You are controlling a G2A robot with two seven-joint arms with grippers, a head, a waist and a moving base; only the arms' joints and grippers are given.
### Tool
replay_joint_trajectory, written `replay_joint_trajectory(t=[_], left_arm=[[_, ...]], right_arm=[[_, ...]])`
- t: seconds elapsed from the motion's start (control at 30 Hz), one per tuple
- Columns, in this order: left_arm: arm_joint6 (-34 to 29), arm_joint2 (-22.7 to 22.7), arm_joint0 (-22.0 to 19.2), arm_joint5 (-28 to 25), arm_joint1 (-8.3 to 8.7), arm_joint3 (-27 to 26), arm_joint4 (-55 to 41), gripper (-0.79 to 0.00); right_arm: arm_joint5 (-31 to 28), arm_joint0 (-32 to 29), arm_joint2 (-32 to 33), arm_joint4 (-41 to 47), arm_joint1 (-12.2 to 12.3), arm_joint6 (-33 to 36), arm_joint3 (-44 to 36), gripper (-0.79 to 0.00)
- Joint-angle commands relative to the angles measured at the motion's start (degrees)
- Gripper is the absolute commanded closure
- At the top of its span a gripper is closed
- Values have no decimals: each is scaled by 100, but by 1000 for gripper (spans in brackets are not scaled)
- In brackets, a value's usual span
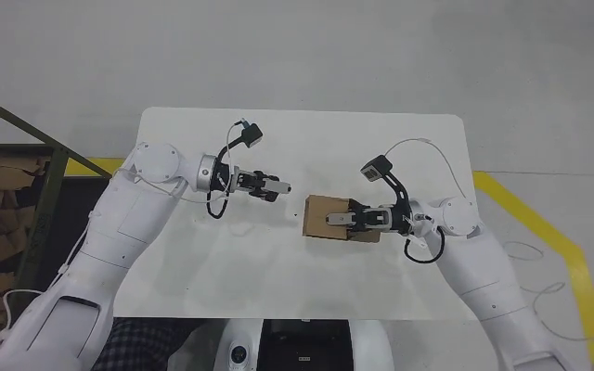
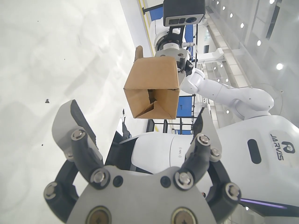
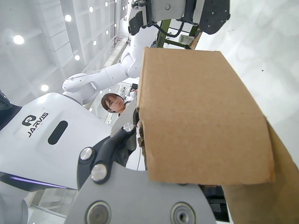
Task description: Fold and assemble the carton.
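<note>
**Item:** carton [image 1: 327, 218], brown cardboard, stood up into a square tube, over the counter [image 1: 232, 269], at 3 o'clock from its middle.
**Holder:** right jaws, clamped on the carton's end away from the left arm.
**Left jaws:** apart, empty, at 10 o'clock of the carton, near but not touching, facing its other end.
**Step, as judged:** closing that end. The flaps [image 2: 154, 108] are folded in part-way, with a gap left.
**Next move calls for:** left jaws pressing the flaps flat while the right steadies.

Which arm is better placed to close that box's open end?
Likely left: the empty left gripper faces the unclosed end of the brown cardboard carton; the right gripper is holding it.
</note>
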Motion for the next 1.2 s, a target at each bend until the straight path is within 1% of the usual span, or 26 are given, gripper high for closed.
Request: replay_joint_trajectory(t=[0.0, 0.27, 0.4, 0.6, 0.8, 0.93, 1.03, 1.1, 1.17], left_arm=[[-99, 27, -12, 166, -6, 41, -130, -785], [-166, 239, -152, 269, -80, 295, -337, -785], [-191, 278, -206, 115, -99, 431, -323, -785], [-230, 276, -168, -157, -114, 511, -450, -785], [-265, 322, -173, -227, -130, 508, -450, -785], [-180, 301, -224, -227, -149, 492, -582, -785], [-154, 312, -281, -161, -165, 423, -631, -785], [-198, 353, -305, -18, -180, 388, -715, -785], [-362, 452, -357, 471, -197, 429, -828, -785]], right_arm=[[41, 7, -13, 35, -1, 8, -24, 0], [45, 179, -240, 433, -74, 151, 18, 0], [41, 232, -185, 738, -92, 92, 105, 0], [49, 264, -144, 994, -112, 53, 128, 0], [48, 302, -166, 1107, -135, 102, 92, 0], [154, 330, -242, 943, -146, 91, 106, 0], [163, 339, -311, 828, -161, 27, 115, 0], [126, 345, -333, 781, -171, -39, 139, 0], [36, 360, -341, 703, -180, -110, 147, 0]])
